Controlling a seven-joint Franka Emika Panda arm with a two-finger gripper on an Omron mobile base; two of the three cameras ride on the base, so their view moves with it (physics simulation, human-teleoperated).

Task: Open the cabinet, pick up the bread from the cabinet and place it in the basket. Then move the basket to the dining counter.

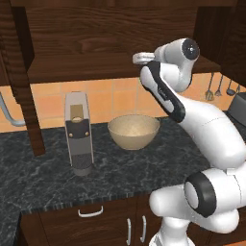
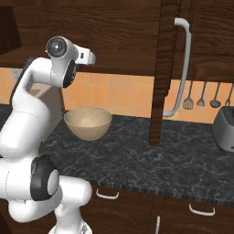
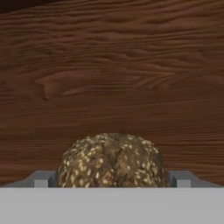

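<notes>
I see the bread (image 3: 112, 160), a round dark loaf crusted with pale seeds, sitting right between my two finger tips (image 3: 41, 180) in the hand view, one tip on each side of it and both apart from its crust as far as I can tell. The jaws stand wide apart and are not clamped on the loaf. The gripper (image 3: 112, 181) looks straight at the brown wood-grain back wall of the cabinet (image 3: 113, 70), which rises behind the loaf. From the left base view, my arm climbs from the lower right, bends at the elbow and reaches up and forward, with the wrist (image 1: 178, 53) level at the cabinet's lower edge and the hand pushed into the opening. In the right base view I see the same pose from the other side: the wrist (image 2: 61, 50) is high, and the hand points horizontally into the cabinet. One cabinet door (image 2: 161, 73) stands swung out, edge on, with its long silver bar handle (image 2: 183, 68) facing the side. Below the jaws, on the black granite worktop (image 1: 43, 168), sits the tan basket (image 1: 133, 131), upright. Just beside it stands a tall grey-and-black appliance (image 1: 79, 134), well below the gripper.
</notes>
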